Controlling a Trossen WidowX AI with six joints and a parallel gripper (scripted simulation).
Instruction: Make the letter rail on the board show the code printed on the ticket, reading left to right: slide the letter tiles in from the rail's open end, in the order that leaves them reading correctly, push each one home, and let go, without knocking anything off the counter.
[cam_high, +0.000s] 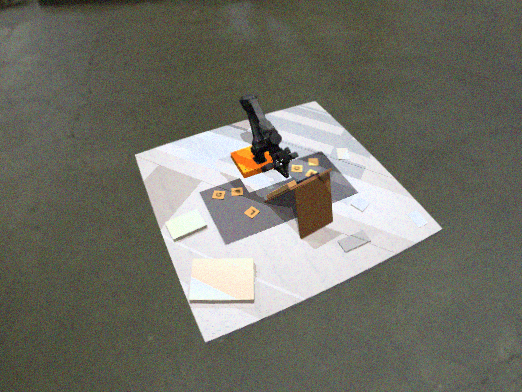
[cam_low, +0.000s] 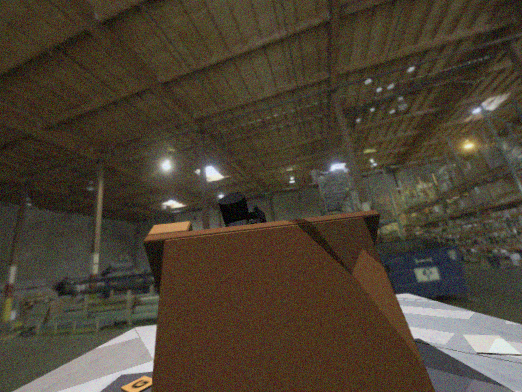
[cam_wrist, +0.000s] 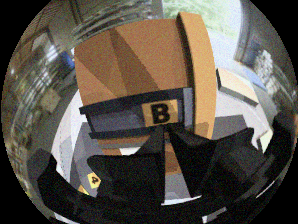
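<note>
You can't see the board's (cam_high: 314, 205) (cam_low: 280, 310) front from the exterior view; it also hides most of the arm (cam_low: 234, 209). In the wrist view, the dark fingers cover your ticket; from above, the tile letters nearest the counter's (cam_high: 280, 280) far edge blur.
</note>
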